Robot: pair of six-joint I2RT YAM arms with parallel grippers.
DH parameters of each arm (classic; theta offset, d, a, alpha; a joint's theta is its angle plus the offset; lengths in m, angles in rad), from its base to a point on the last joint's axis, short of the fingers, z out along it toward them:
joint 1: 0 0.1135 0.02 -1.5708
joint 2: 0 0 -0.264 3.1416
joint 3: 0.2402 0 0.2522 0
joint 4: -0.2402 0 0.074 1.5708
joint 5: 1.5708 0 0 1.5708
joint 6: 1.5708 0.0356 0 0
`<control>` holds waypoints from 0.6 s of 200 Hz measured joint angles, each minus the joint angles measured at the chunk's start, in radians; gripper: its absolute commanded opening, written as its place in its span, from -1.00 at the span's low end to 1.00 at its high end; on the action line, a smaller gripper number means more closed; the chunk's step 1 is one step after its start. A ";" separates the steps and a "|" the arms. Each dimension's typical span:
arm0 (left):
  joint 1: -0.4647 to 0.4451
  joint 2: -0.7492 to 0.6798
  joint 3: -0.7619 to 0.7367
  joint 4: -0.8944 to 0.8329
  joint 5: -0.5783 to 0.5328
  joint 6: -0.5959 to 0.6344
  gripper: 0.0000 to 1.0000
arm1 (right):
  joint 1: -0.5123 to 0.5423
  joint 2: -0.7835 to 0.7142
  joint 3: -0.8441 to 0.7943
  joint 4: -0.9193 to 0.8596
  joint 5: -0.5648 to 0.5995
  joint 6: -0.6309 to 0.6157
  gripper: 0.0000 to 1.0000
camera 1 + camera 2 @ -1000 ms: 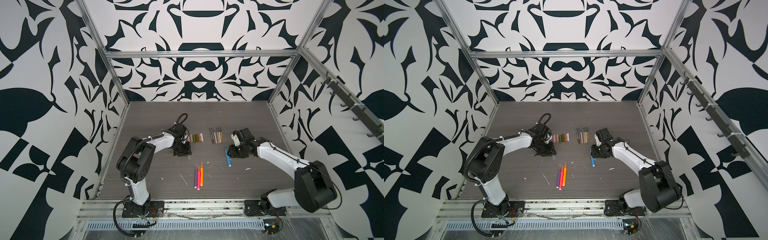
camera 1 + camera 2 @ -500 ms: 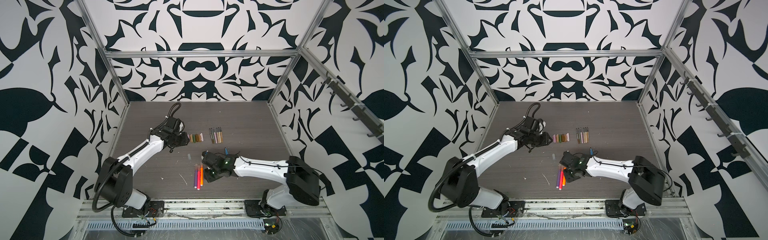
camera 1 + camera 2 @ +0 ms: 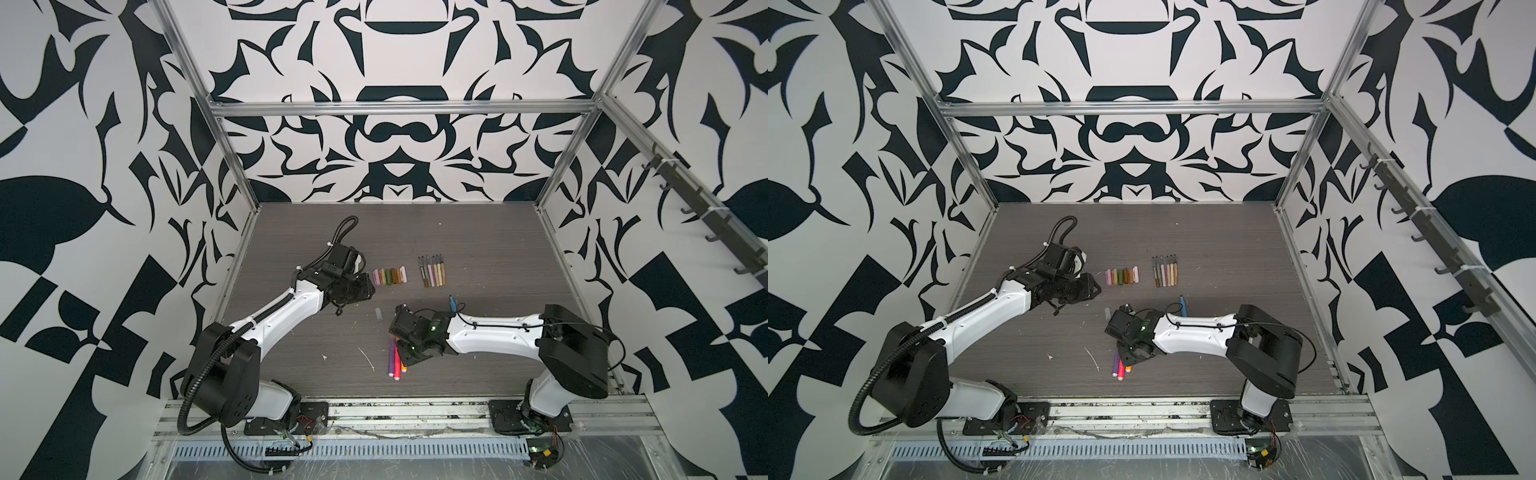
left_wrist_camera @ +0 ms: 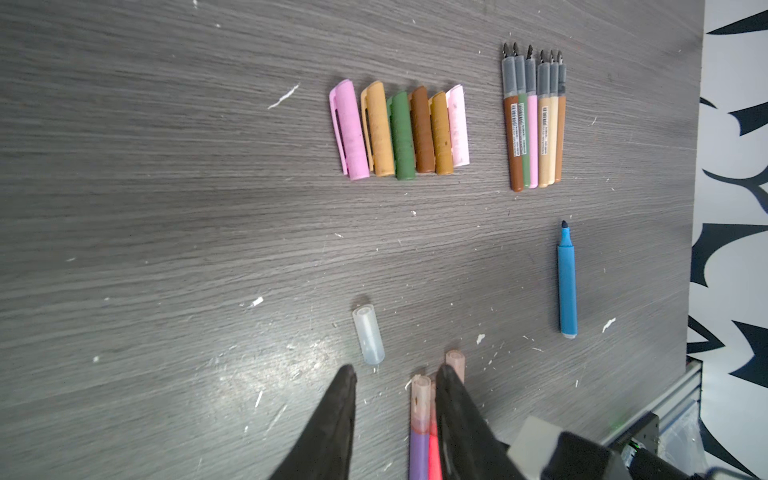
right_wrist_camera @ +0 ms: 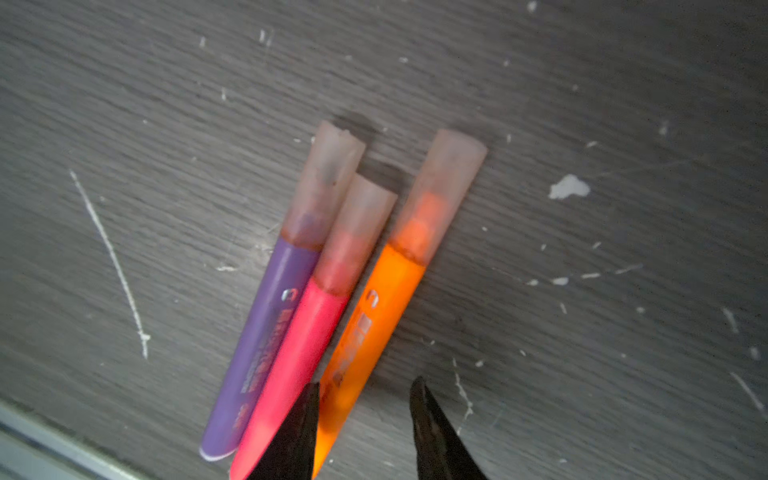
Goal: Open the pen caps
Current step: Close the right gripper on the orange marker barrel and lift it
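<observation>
Three capped pens, purple, pink and orange, lie side by side near the table front, each under a translucent pinkish cap. My right gripper hovers open over their tail ends, the orange body just inside one finger. A blue pen lies uncapped, and a clear loose cap lies left of it. Farther back sit a row of opaque pen caps and a row of thin uncapped pens. My left gripper stands open and empty beside the cap row.
The dark wood-grain table carries white scuffs and flecks. Patterned walls and an aluminium frame enclose it on three sides. The front rail holds both arm bases.
My right gripper has swung from beside the blue pen to above the three capped pens. My left gripper has risen beside the cap row, leaving the clear cap lying bare.
</observation>
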 measured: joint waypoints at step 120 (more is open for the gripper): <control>0.000 -0.002 -0.036 0.051 0.039 -0.028 -0.26 | 0.017 0.008 -0.022 -0.037 0.074 0.051 -0.68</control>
